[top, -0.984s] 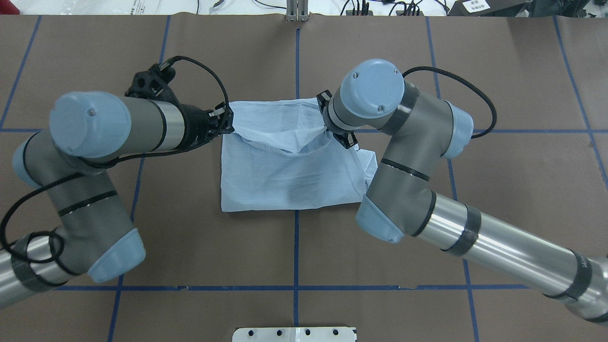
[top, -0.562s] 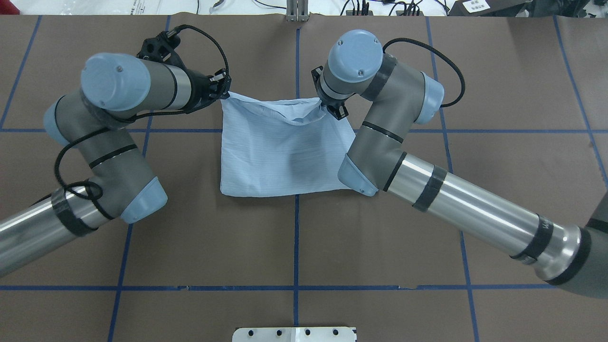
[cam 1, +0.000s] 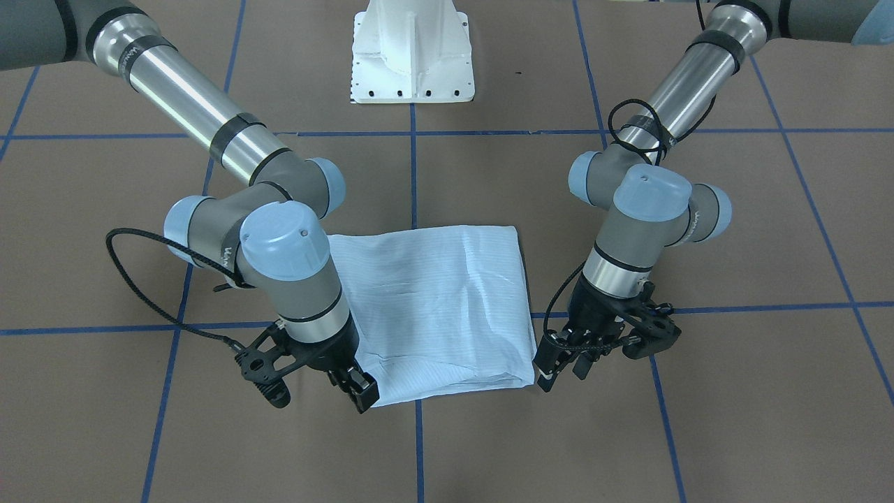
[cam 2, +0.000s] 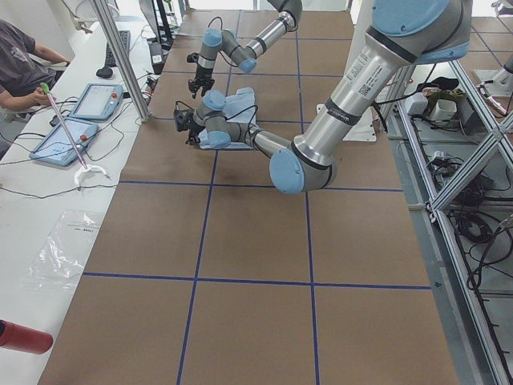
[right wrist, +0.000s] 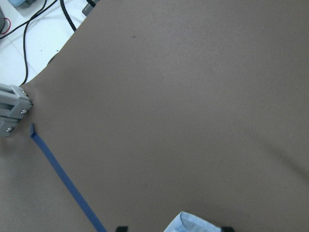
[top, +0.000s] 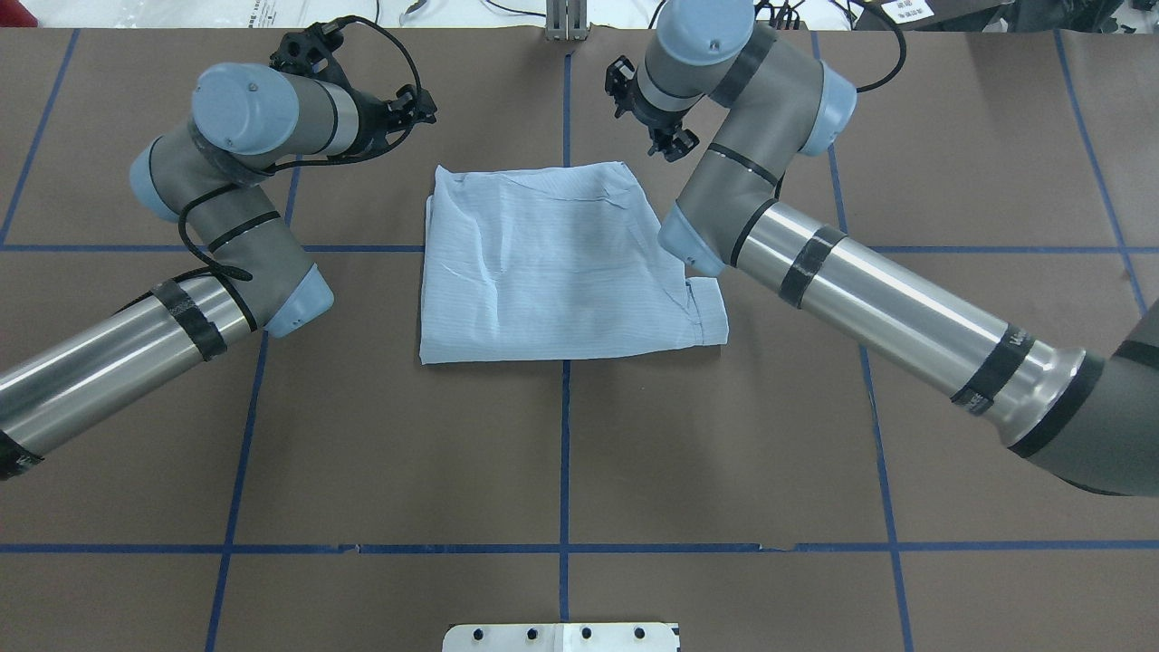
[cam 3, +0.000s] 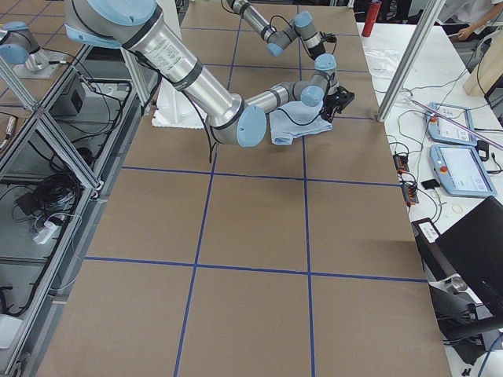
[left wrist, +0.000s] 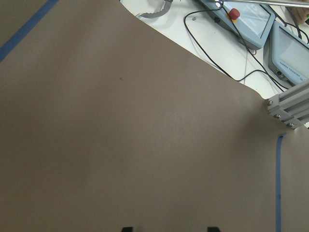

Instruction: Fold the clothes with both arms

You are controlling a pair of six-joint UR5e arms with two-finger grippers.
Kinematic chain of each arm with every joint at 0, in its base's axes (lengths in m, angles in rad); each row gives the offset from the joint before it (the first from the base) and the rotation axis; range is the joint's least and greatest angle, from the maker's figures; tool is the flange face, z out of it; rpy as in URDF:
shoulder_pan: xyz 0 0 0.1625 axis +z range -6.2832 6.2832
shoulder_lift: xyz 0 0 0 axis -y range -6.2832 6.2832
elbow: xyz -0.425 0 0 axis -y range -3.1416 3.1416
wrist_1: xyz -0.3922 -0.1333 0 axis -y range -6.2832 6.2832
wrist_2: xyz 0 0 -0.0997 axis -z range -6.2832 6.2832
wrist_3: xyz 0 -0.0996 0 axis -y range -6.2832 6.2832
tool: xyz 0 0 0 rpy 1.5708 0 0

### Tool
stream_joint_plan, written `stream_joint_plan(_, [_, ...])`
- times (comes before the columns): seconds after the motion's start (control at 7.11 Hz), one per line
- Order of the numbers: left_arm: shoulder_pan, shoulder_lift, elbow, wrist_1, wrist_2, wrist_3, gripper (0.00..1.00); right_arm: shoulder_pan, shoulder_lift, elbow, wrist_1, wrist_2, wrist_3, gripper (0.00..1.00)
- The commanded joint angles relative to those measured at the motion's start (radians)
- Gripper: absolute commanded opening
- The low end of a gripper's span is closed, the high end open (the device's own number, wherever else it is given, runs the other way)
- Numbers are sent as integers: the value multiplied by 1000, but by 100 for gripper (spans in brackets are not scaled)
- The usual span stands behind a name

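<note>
The pale-blue striped shirt (top: 552,263) lies flat as a folded rectangle at the table's middle, also in the front view (cam 1: 433,300). A sleeve end (top: 708,312) sticks out at its right near corner. My left gripper (top: 418,101) hovers just beyond the shirt's far left corner, open and empty; it also shows in the front view (cam 1: 559,367). My right gripper (cam 1: 355,390) is open and empty at the far right corner. In the right wrist view the shirt corner (right wrist: 193,224) lies between the spread fingertips. The left wrist view shows bare table between open fingers.
The white pedestal base (cam 1: 412,52) stands at the robot's side. An aluminium post (top: 566,20) stands at the far edge. Beyond it a white bench holds teach pendants (left wrist: 241,14) and cables. An operator (cam 2: 20,68) sits there. Blue tape lines (top: 563,453) cross the brown table.
Both grippers carried the shirt's lifted edge away from the robot, laid it down over the far side and let go. They now stand open past the far corners.
</note>
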Motion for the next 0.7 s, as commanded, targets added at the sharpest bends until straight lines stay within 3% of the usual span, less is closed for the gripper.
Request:
stream_joint_plan(0.0, [-31, 23, -40, 7, -54, 123, 100, 83, -133, 78, 2, 74, -242, 100])
stream_joint_plan(0.28, [-116, 227, -232, 10, -254, 441, 100, 183, -317, 168, -5, 174, -614, 100])
stream_joint_plan(0.42, [-217, 320, -293, 27, -368, 659, 100, 278, -414, 183, -13, 288, -867, 100])
stream_joint_plan(0.56, [-326, 408, -350, 86, -443, 837, 100, 351, -469, 205, -44, 332, -1119, 100])
